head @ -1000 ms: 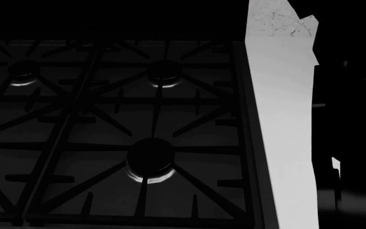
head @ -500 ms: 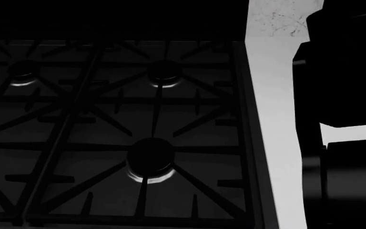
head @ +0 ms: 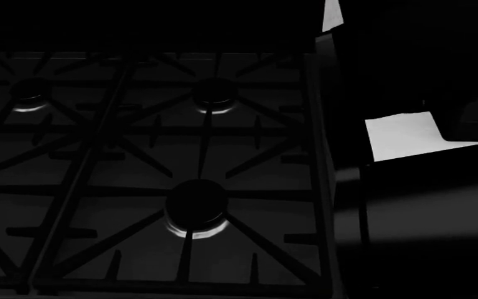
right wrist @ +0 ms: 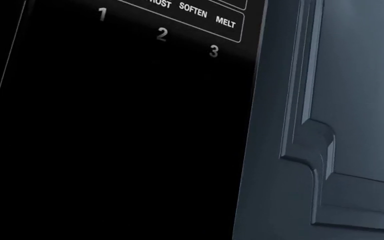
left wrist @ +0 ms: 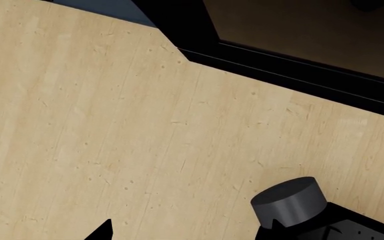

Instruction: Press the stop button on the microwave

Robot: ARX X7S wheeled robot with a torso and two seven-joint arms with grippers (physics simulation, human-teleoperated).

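The left pincer is open; the right pincer doesn't show its fingers, so I cannot tell whether it is open or closed. Facing the right pincer's camera, close up, is the microwave's black control panel (right wrist: pixel 118 125), with keys marked 1, 2 and 3 under labels SOFTEN and MELT; no stop key is visible. Just beside the panel stands a grey-blue cabinet door (right wrist: pixel 352 125). From the head, the right arm (head: pixel 422 212) is a dark bulk beside the stove (head: pixel 156 168), over a white counter (head: pixel 405 134).
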